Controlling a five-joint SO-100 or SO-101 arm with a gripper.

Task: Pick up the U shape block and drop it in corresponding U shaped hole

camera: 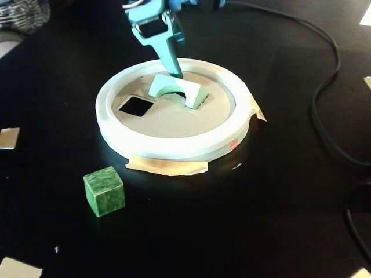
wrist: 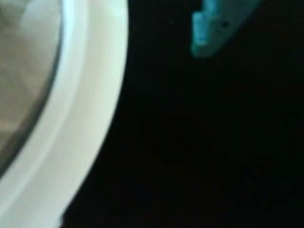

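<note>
**U block on board at its hole, not seated**

Fixed view: U block (camera: 174, 88) lies tilted on the tan board (camera: 174, 119), notch facing down toward the camera, over the U hole (camera: 178, 95), of which only a dark sliver shows under the arch. Not dropped in. Gripper (camera: 175, 72) comes down from the top, one teal finger tip touching or just above the block's back edge. The claw is part open; can't tell whether it has a grip. Square hole (camera: 135, 105) left of block, open. Green cube (camera: 104, 190) on the black table (camera: 278, 202), in front of the ring (camera: 174, 147), well apart.

Wrist view: blurred; only white ring (wrist: 80, 118) and a teal finger (wrist: 209, 31) over black.
</note>
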